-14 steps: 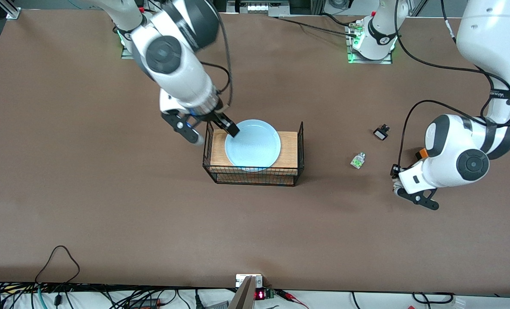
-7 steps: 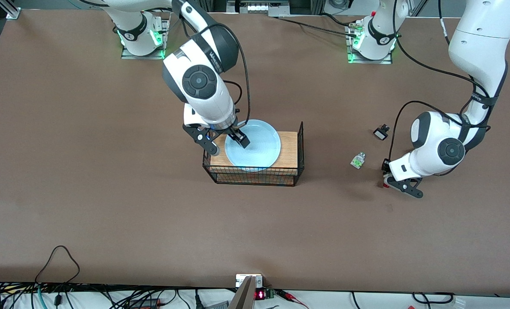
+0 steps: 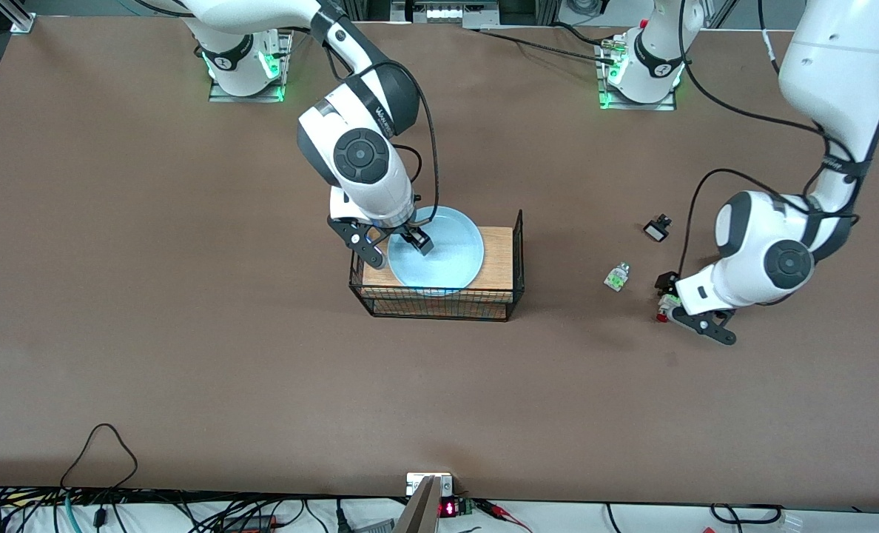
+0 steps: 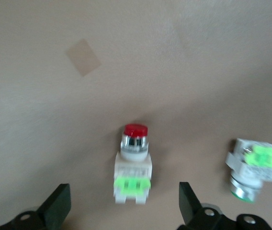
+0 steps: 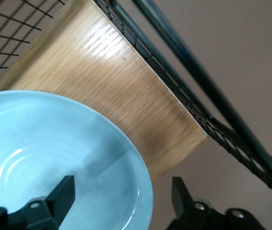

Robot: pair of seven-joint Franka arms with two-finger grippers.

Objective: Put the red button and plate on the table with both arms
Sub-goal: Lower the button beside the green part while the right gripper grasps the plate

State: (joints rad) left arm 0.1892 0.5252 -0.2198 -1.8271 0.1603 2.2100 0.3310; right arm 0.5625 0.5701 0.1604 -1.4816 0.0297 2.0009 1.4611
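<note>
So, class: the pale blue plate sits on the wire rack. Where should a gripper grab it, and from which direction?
Grip the plate by its raised rim, from above, one finger inside and one outside. It lies flat on the rack, so only the edge offers a hold, as the open right gripper straddles it.

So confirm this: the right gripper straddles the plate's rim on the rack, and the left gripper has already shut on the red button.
Not shut. The left wrist view shows the left gripper open, with the red button lying on the table between its fingers. The right gripper does straddle the plate's rim on the rack.
</note>
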